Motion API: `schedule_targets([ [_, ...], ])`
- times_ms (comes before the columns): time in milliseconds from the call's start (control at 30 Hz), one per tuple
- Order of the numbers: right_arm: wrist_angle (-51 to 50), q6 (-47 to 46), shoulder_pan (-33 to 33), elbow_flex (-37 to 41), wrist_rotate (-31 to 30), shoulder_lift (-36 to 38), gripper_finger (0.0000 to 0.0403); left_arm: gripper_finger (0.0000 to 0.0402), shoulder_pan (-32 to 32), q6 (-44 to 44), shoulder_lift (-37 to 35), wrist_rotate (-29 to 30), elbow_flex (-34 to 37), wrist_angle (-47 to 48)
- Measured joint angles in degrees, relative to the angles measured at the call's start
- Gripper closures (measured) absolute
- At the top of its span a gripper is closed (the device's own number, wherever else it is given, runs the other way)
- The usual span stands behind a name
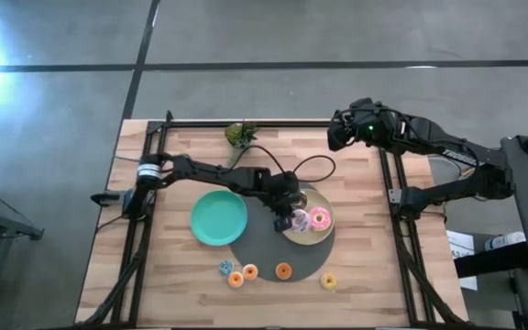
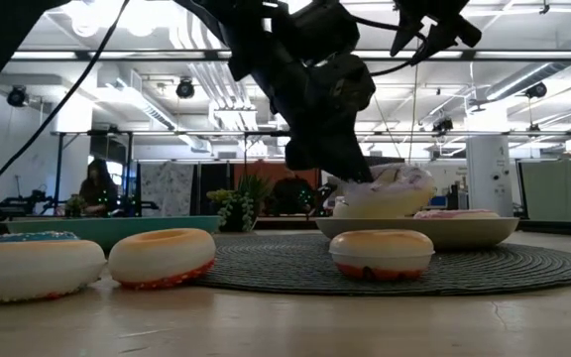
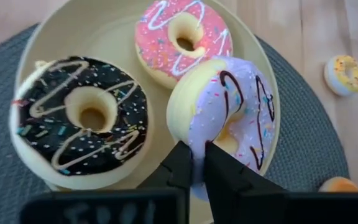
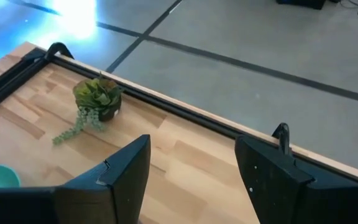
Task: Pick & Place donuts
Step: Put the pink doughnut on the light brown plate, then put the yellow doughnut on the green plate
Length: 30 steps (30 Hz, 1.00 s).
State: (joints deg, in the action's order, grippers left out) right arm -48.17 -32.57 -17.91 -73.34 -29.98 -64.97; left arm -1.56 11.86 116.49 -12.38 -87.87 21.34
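Now my left gripper (image 3: 194, 163) pinches the lilac donut's (image 3: 229, 109) edge over the pale-yellow plate (image 3: 253, 56), beside the pink donut (image 3: 185, 38) and brown donut (image 3: 79, 118). Little donuts (image 1: 283, 270) wait on the table. My right gripper (image 4: 191, 180) hangs partly open, holding nothing.

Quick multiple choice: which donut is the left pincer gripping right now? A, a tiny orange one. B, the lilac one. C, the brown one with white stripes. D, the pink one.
B: in the left wrist view the left pincer pinches the rim of the lilac donut, tilted over the pale-yellow plate, while the pink donut and brown donut lie flat and untouched.
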Motion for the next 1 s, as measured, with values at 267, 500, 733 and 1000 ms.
schedule_targets([
  [267,-0.1,-0.8,0.3,0.3,0.0,0.0,0.0177,0.0306,1.1,2.2,1.5,0.3,0.0,-0.4],
  [500,-1.2,-0.5,0.3,0.4,-1.6,0.0,0.0177,0.0275,1.0,1.7,1.2,3.2,0.0,2.0],
  [733,-1.2,-0.5,0.4,0.6,-1.6,0.0,0.0177,0.0273,1.0,-3.5,-4.0,9.5,0.0,6.0],
  [1000,-5.4,2.4,2.2,1.4,7.2,0.0,0.0177,0.0273,1.0,-7.5,-15.3,16.7,0.7,12.2],
])
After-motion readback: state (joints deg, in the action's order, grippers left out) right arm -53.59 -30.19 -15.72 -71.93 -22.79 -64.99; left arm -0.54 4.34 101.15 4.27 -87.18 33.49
